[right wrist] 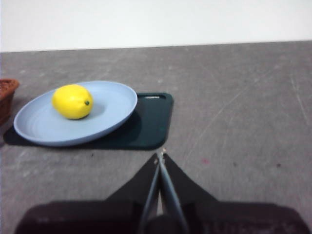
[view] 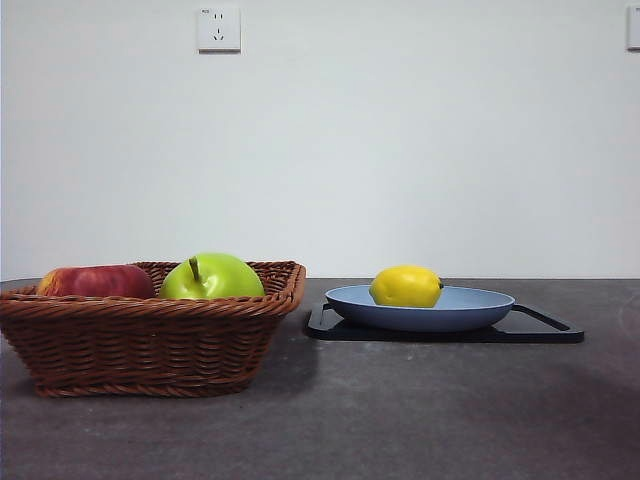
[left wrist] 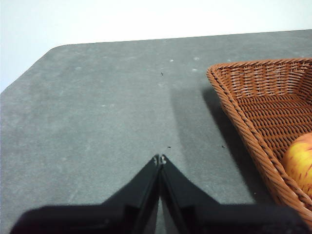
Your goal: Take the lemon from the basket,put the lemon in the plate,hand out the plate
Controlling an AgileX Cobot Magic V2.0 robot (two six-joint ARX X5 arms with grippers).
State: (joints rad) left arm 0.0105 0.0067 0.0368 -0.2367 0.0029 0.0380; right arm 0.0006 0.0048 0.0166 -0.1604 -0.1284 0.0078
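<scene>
- On the plate [view: 480, 303], toward its basket-side half, the lemon [view: 406, 286] is already sitting, with nothing touching it; the first two steps of the task are looking done.
- The plate itself is resting on a flat black tray [view: 545, 328] on the tabletop [view: 400, 420], just beside the basket [view: 150, 340] but not touching it, so the handing-out step is not yet done.
- The basket is holding only a green apple [view: 212, 277] and a red apple [view: 95, 281]; no lemon is showing in it.
- The right gripper [right wrist: 160, 155] is hovering over bare tabletop near the tray's free edge, its jaws pressed together and pinching nothing; the plate is lying a short way off from it.
- The left gripper [left wrist: 160, 158] is waiting over bare tabletop beside the basket's outer wall, on the side away from the plate, its jaws likewise pressed together and carrying nothing.
- What is left, by my judgement: the jaws nearer the plate are needing to spread, take hold of the plate's raised rim, and carry it forward level so the lemon is not rolling off.
- The lemon's roundness and the plate's shallow rim are making tilt the main risk in that last step.
</scene>
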